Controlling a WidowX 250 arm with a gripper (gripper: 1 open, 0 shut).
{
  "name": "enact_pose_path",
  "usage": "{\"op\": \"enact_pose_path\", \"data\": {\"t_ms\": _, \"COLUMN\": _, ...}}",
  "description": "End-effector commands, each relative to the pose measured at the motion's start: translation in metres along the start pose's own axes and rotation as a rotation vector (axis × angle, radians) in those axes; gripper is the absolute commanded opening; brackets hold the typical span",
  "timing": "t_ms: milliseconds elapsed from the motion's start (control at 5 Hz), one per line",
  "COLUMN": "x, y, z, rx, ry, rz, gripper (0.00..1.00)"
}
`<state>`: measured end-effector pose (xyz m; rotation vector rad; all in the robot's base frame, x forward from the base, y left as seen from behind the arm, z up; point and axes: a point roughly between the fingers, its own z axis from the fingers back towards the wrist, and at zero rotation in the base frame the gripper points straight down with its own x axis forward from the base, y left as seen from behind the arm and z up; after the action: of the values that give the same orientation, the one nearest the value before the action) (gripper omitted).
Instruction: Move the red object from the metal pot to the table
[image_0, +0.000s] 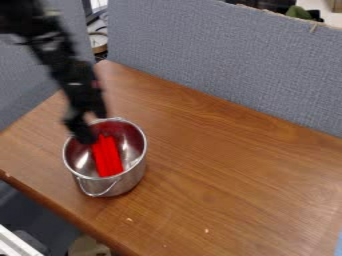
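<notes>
Camera view: the gripper (80, 128) is blurred, seen at the far-left rim of the metal pot (107, 158), jaws spread wide, nothing held. The red object (106, 155) is lying inside the pot. The pot is placed near-left on the table (227, 170).

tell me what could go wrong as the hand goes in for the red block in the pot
The hand is blurred, right at the metal pot's far rim, so a finger could catch the rim and shove or tip the pot. The red object lies inside the pot with room on both sides, but open fingers may still pinch it off-centre and drop it. The pot sits near the table's front edge; a push could send it off.
</notes>
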<state>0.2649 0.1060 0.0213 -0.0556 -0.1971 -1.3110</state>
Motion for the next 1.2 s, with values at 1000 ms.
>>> {"op": "enact_pose_path", "data": {"t_ms": 1000, "x": 0.065, "y": 0.032, "z": 0.084, "rx": 0.069, "ry": -0.007, "rz": 0.427, "gripper": 1.00}}
